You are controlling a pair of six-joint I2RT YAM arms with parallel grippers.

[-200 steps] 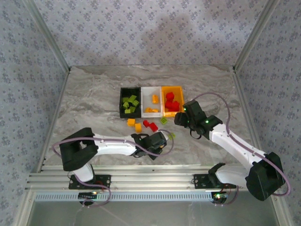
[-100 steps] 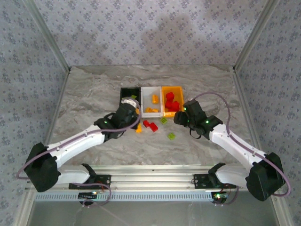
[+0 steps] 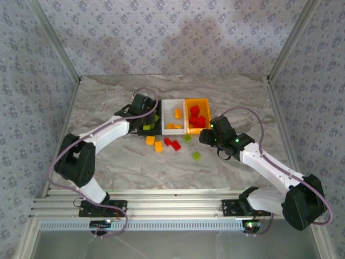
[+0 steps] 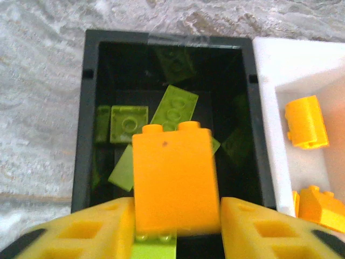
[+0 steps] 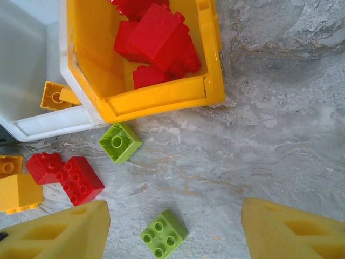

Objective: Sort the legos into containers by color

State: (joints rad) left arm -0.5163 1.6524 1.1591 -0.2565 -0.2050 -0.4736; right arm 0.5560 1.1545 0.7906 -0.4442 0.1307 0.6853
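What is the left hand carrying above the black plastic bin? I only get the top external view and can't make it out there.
Observer: In the left wrist view, the left hand has an orange-yellow studded plastic brick between its fingers, above the black plastic bin.
Operator: Just that one brick?
Observer: Yes. A lime green brick shows directly beneath it, in the black bin.
Operator: And the right hand?
Observer: In the right wrist view, the right hand is open with nothing in it, above a small lime green four-stud brick lying on the marble table.
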